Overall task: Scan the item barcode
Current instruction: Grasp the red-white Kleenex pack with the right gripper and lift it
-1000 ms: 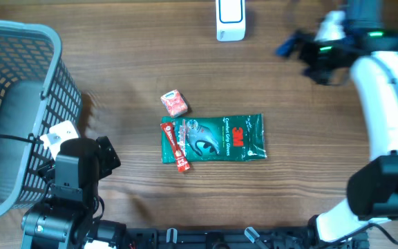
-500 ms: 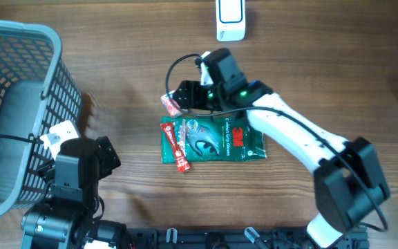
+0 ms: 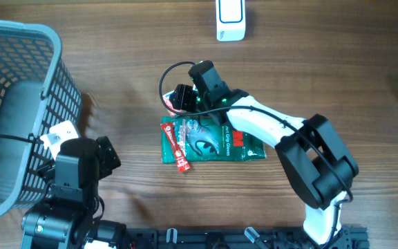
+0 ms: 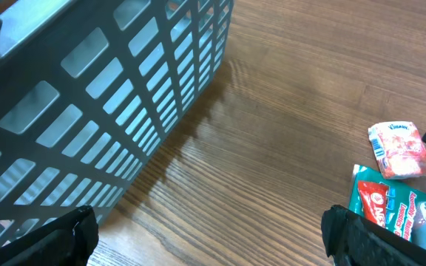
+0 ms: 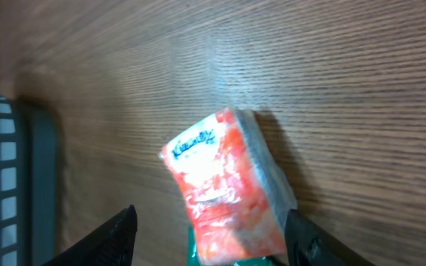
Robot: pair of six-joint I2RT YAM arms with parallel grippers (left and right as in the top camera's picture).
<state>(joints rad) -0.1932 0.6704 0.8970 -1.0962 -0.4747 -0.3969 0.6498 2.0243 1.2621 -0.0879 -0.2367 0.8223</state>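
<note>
A: What sits along the table's left edge?

B: A grey plastic lattice basket (image 3: 43,83). By the near-left corner is the left gripper (image 4: 213,247), its jaws spread wide and empty.

A: And the item to scan?

B: A small red-and-white soft tissue packet (image 5: 224,185) lies flat near the table's middle. It is just beside a glossy green glove pouch (image 3: 202,144) and 1 narrow red sachet (image 3: 179,149). The right gripper (image 5: 213,235) hangs over the packet. Its 2 fingers are partly open, 1 on each side, gripping nothing as far as I can see.

A: What might go wrong?

B: The packet is soft and lies skewed between the fingers. A squeeze may catch only a corner and let it twist or slip out. The fingers could also snag the pouch's edge, right alongside. Then there is the white box-shaped scanner (image 3: 230,21) at the far edge: if the barcode ends up facing away from it, nothing reads.
</note>
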